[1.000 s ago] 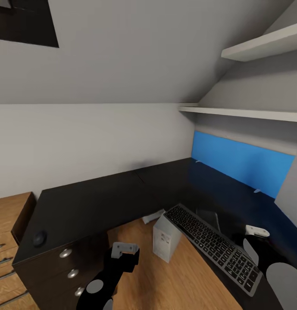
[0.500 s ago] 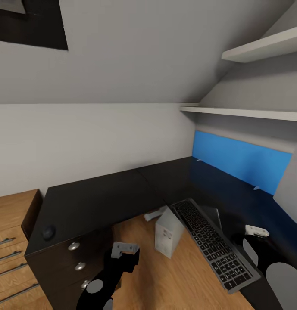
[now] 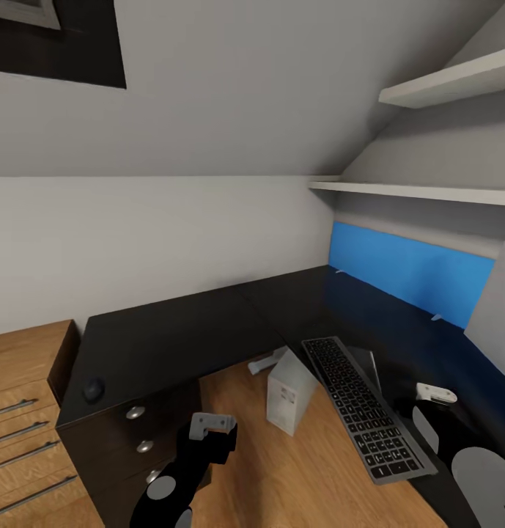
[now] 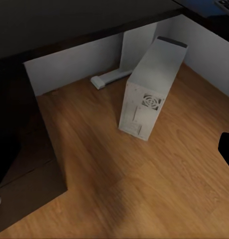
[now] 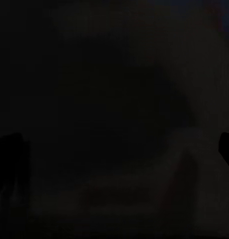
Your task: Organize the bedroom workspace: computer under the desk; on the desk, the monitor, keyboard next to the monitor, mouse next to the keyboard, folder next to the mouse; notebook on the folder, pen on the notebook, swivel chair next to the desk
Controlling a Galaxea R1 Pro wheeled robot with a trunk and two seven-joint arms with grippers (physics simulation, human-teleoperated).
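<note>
Head view: the keyboard (image 3: 366, 407) lies on the black bench (image 3: 208, 323), the mouse (image 3: 94, 389) at its left end, the computer (image 3: 287, 392) on the floor beneath. Left wrist view: the computer (image 4: 149, 89) stands upright. Right wrist view is dark. Neither hand's spread can be told.

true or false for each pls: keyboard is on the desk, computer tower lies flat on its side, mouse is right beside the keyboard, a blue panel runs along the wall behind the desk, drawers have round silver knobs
1. The keyboard is on the desk. True.
2. The computer lies flat on its side. False: it stands upright on the wooden floor in the desk's inner corner.
3. The mouse is right beside the keyboard. False: it sits at the desk's far left end, above the drawers, well apart from the keyboard.
4. A blue panel runs along the wall behind the desk. True.
5. The drawers have round silver knobs. True.
</note>
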